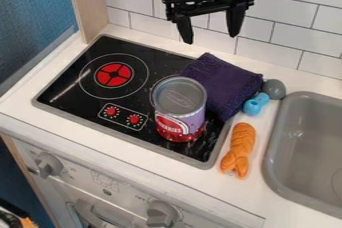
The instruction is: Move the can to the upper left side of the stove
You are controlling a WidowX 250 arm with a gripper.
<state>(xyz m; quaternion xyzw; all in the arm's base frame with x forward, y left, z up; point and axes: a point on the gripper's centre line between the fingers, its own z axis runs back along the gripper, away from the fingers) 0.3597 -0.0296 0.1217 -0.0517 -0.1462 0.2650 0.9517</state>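
White tiles [262, 4] lined the back wall, and down in front of them ran a pale counter [153, 173] with the black stove [83, 94] set into it. And there was the can [179, 107], upright on the right half of the stove, grey lid up, purple and red round its side! High above the back edge hung the gripper [211, 39], its fingers spread wide, nothing between them. Over on the left sat the red-centred burner [114, 74], two red knobs [123, 116] in front of it. A dark purple cloth [223, 83] lay just behind and right of the can, and right of that came a grey rounded piece [274, 89] and a blue one [256, 104]. Orange braided bread [239, 150] lay between stove and sink [308, 147], what a line-up!
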